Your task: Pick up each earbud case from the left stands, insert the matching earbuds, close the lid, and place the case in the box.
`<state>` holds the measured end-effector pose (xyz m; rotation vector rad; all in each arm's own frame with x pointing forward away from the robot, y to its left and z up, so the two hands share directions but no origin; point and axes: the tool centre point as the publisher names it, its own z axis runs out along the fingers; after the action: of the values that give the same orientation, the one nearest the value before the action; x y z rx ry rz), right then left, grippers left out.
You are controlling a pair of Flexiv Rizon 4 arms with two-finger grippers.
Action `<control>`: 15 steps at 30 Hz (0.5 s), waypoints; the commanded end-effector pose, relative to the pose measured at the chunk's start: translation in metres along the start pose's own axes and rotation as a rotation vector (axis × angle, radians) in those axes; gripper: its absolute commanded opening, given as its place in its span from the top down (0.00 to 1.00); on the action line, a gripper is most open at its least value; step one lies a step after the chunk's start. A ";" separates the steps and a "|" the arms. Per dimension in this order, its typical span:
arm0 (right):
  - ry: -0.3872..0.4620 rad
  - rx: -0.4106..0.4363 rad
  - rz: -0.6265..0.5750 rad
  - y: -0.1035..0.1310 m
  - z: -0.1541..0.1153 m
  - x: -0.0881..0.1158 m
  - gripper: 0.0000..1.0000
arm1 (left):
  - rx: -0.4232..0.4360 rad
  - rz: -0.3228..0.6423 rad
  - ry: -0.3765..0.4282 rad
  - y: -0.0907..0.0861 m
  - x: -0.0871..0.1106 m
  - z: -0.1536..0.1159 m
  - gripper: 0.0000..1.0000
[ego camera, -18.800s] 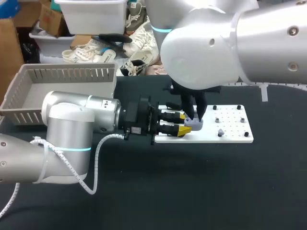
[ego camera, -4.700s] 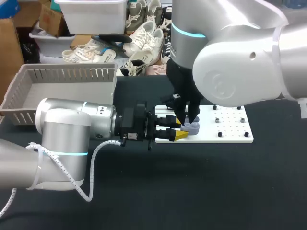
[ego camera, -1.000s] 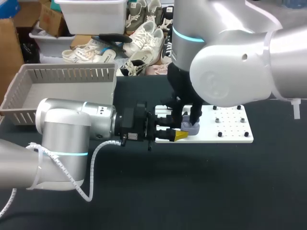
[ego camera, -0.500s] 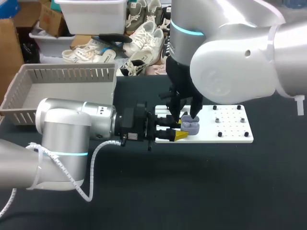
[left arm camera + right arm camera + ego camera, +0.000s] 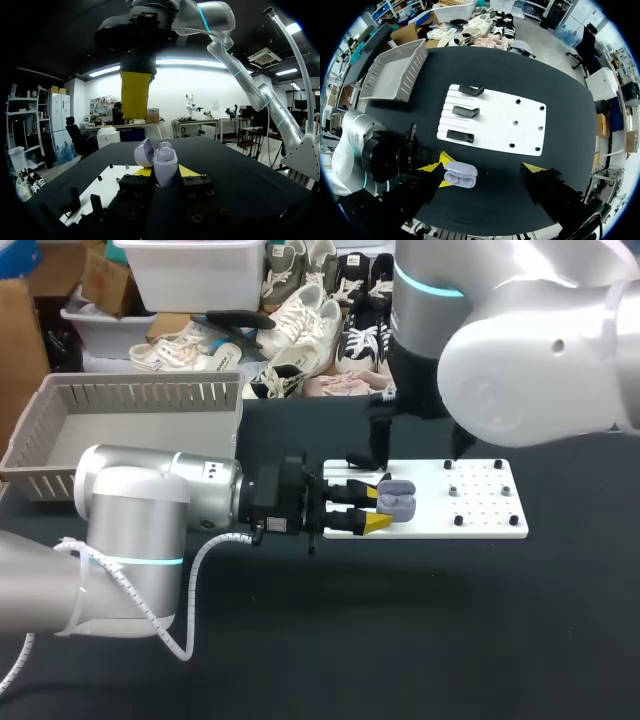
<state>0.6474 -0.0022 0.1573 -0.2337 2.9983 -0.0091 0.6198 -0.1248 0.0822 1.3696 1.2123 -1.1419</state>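
Bench (image 5: 420,640), black-topped, carries a grey slatted plastic basket (image 5: 140,392) at its far left and a flat white pegboard (image 5: 490,512) near the middle, with three black stands (image 5: 466,111) in a row at the board's left end. The right claw (image 5: 482,169) hangs high above the board, fingers spread wide, gripping nothing. The left claw (image 5: 377,505) lies level by that left end, pinching a small lavender earbud case (image 5: 397,502) between its yellow tips, the lid hinged open.
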 end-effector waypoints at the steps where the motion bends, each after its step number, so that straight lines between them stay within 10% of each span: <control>1: -0.001 -0.002 0.018 -0.009 0.006 -0.004 0.00 | -0.006 0.002 0.000 -0.001 0.000 0.000 1.00; 15: 0.027 -0.019 0.069 -0.018 0.029 -0.014 0.00 | -0.006 0.002 0.000 -0.001 0.000 0.000 1.00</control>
<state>0.6655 -0.0184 0.1332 -0.1343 3.0306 0.0227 0.6198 -0.1248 0.0822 1.3696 1.2123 -1.1419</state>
